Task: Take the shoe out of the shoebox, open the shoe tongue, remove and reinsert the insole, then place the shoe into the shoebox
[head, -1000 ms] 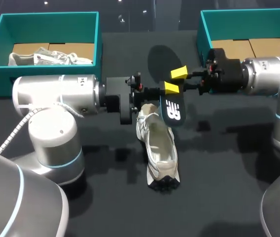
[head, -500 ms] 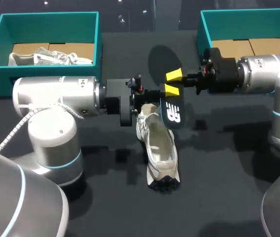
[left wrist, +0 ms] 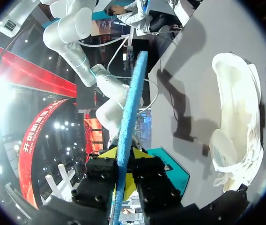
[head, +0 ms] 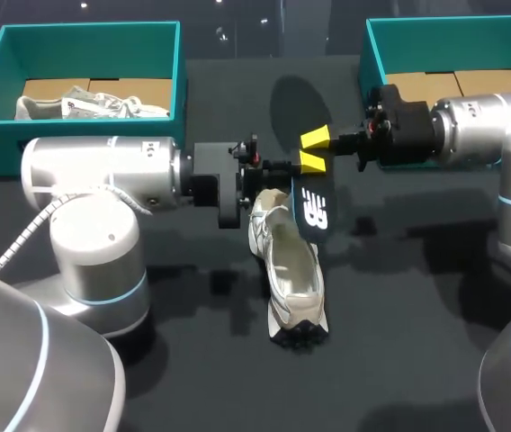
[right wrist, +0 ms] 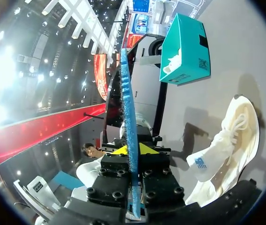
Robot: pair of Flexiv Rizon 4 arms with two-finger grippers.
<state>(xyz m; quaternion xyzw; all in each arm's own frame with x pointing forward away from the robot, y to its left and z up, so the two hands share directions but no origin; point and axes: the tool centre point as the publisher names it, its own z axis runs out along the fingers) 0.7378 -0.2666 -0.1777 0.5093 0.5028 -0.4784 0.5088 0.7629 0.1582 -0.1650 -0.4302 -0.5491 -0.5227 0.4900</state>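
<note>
Right pincer [head: 313, 150] has edged slightly toward the left arm, and the insole [head: 312, 205] now hangs a bit steeper. Left arm and shoe [head: 290, 270] unchanged. Insole is held up off the bench [head: 399, 297], dark printed face toward the head camera and edge-on in both wrist views. Right pincer pinches its middle, a yellow tip on either face. Left pincer [left wrist: 123, 161] is clamped on the same insole from the opposite side, fingers against both faces. Shoe lies mid-bench, opening up, toe end by the insole's lower end. Left shoebox [head: 85, 31] at the far left holds a second shoe [head: 85, 103]. Right shoebox [head: 372, 54] at the far right, behind the right arm.
</note>
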